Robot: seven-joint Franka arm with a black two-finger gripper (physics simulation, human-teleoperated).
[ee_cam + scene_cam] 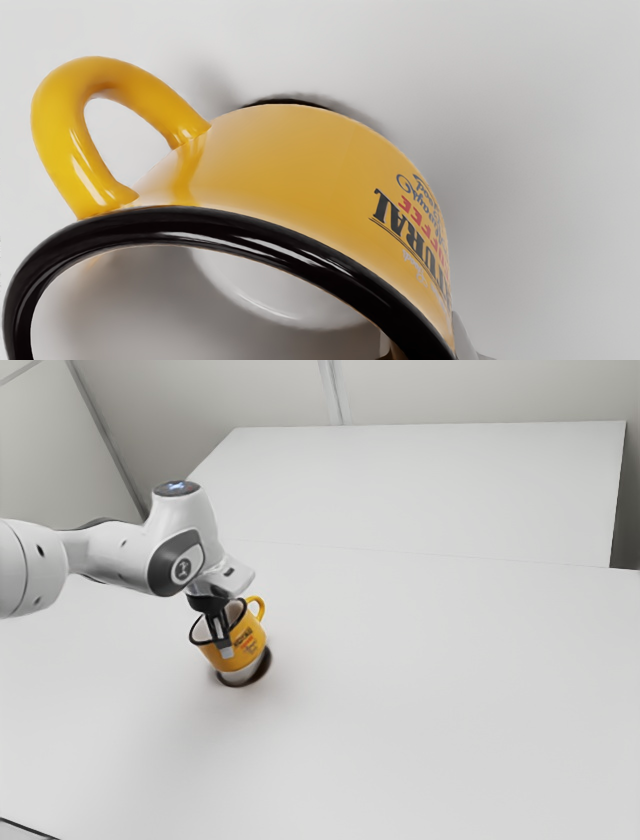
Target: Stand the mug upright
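Where the counter (450, 710) spreads widest, the arm (105, 560) reaches to the mug (245, 648), at eight o'clock from the exterior view's centre. It tilts, mouth toward eleven, base (242, 674) low, probably so a turn can level it. The end effector (223, 644), barely parted, pinches its wall inside and out, likely for steering; handle (259, 606) at one.

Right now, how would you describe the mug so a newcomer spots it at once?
On the white table, follow the robot arm from the exterior view's left down to its black gripper. The yellow mug is there, tilted. Unlike the white-and-black arm beside it, it has a yellow body, black rim, looped yellow handle and printed lettering.
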